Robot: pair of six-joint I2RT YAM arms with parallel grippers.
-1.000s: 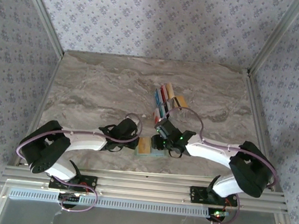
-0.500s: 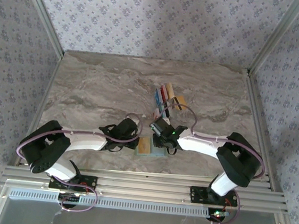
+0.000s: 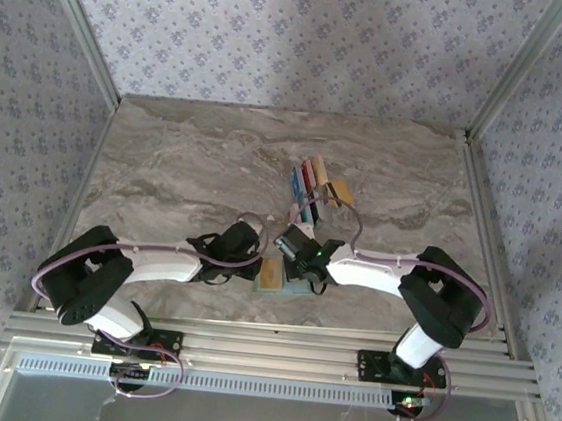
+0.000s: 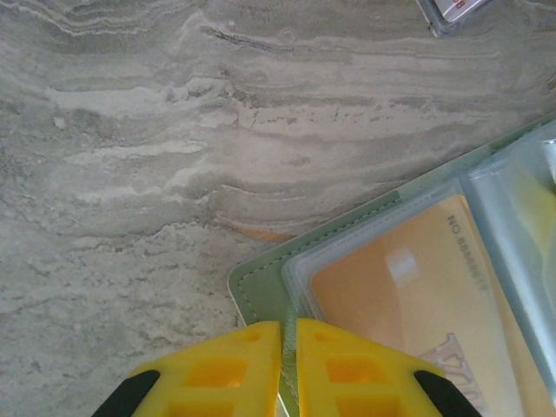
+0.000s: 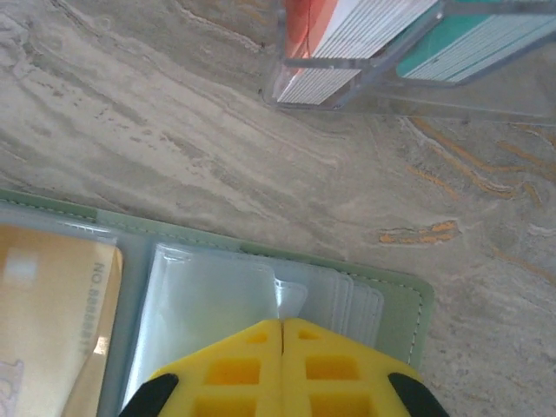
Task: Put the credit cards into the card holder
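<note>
On the tabletop's (image 3: 185, 170) near edge we have the card holder (image 4: 261, 291) open, one tan card (image 4: 391, 295) pocketed. Our left gripper (image 4: 288, 339) pinches its border. The right gripper (image 5: 282, 334) hovers above, pressed together. The other credit cards (image 5: 347, 43) wait in their rack (image 5: 417, 87).

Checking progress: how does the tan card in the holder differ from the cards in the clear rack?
The tan card lies flat inside a pocket of the card holder; the rack cards stand on edge in the clear rack. The tan card shows its face; the rack cards mostly edges. Both are thin rectangles.
</note>
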